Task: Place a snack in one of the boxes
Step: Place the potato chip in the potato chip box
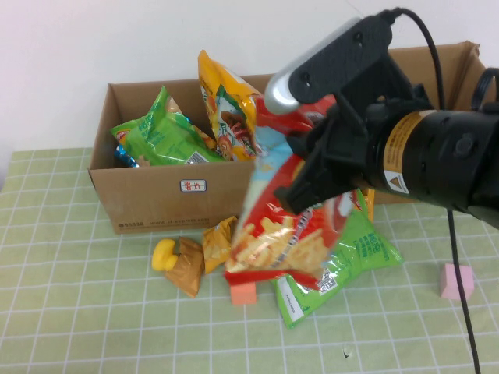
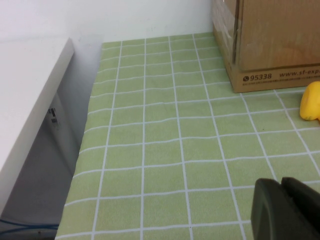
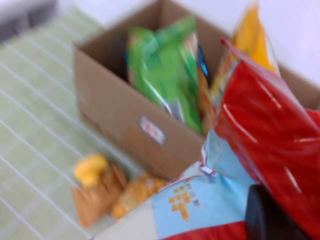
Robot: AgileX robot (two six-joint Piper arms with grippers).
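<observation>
The large red snack bag (image 1: pixel 274 234) hangs above the table in front of the low brown box (image 1: pixel 148 199), its end with the printed yellow sticks pointing down. My right gripper (image 1: pixel 312 175) is shut on the bag's upper part, just right of the box's front right corner. In the right wrist view the red bag (image 3: pixel 272 130) fills the near side, with a dark finger (image 3: pixel 270 220) against it and the box (image 3: pixel 110 115) beyond. My left gripper (image 2: pixel 286 207) is shut and empty, well above the green mat, left of the box's corner (image 2: pixel 270 45).
A green bag (image 1: pixel 168 132) and a yellow-orange bag (image 1: pixel 226 101) stand in the box. On the mat lie a green bag (image 1: pixel 347 257), a yellow toy (image 1: pixel 164 255), small brown packets (image 1: pixel 189 266), an orange block (image 1: pixel 244 293) and a pink block (image 1: pixel 456 280). A second box (image 1: pixel 452 62) stands behind the right arm.
</observation>
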